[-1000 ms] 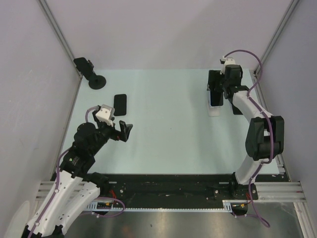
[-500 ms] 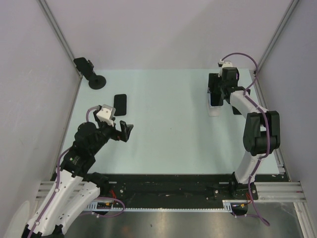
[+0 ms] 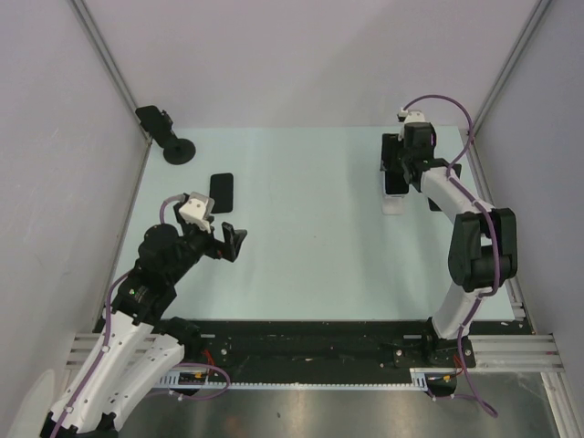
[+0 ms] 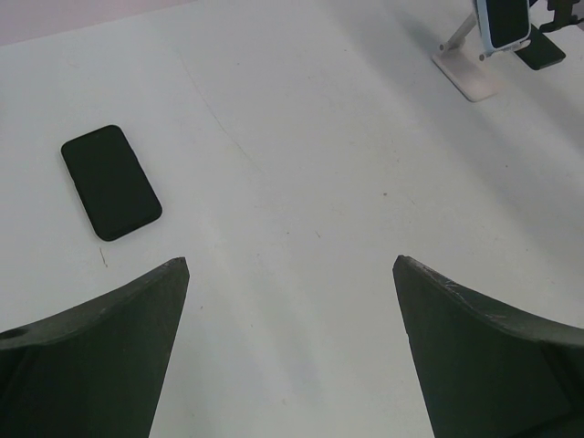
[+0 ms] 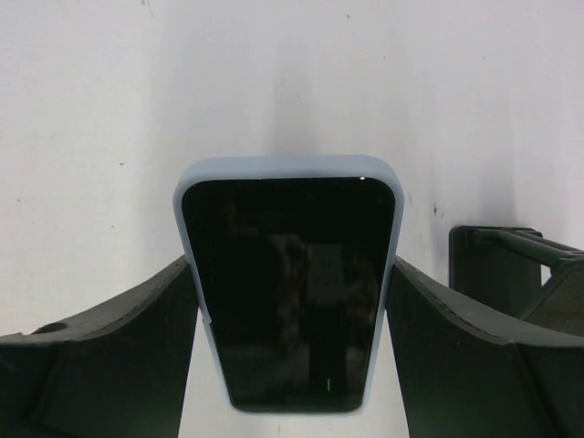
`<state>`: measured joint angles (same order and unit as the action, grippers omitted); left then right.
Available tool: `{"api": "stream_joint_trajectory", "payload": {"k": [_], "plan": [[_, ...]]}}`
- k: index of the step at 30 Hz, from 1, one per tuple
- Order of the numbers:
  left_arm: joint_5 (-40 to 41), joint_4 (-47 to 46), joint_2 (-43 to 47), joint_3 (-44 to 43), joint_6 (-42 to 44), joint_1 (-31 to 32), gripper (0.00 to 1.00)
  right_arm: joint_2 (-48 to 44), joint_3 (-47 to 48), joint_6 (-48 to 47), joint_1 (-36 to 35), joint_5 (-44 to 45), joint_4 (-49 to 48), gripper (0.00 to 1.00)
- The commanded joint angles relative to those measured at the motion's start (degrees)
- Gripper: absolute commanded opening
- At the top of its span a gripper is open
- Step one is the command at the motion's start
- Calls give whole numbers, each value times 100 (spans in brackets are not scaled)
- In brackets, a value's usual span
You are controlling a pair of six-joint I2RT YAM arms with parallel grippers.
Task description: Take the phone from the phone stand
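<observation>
Both jaws of the right gripper [image 3: 396,172] are clamping the blue-cased phone [image 5: 290,283] at two o'clock for lifting; the left gripper [image 4: 290,347] is hanging open.

A light blue case is seen round the phone [image 5: 290,292], whose glossy black screen is marked by a small green dash at 6 o'clock. The phone stand [image 4: 467,80] is shown in white. At 10 o'clock on the pale mint table [image 3: 310,255] a plain black second phone [image 3: 221,192] is seen. The fingers [image 5: 109,356] of the right gripper [image 5: 292,265] are rendered matt charcoal. Purple cables [image 3: 441,95] are carried along white-and-black arms [image 3: 456,196].
</observation>
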<state>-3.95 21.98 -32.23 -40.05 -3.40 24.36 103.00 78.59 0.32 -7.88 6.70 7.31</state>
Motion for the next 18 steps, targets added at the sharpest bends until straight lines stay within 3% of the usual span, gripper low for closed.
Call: {"api": "stream_joint_trajectory", "payload": {"k": [1, 11, 18], "plan": [[-194, -159, 6, 24, 199, 7, 100, -798, 245, 3, -126, 139, -221, 8], [-361, -211, 32, 41, 208, 7, 100, -1827, 184, 416, -425, 367, 68, 3], [-484, -299, -38, 59, -80, 25, 100, -2740, -448, 1048, -1083, 411, 446, 2]]}}
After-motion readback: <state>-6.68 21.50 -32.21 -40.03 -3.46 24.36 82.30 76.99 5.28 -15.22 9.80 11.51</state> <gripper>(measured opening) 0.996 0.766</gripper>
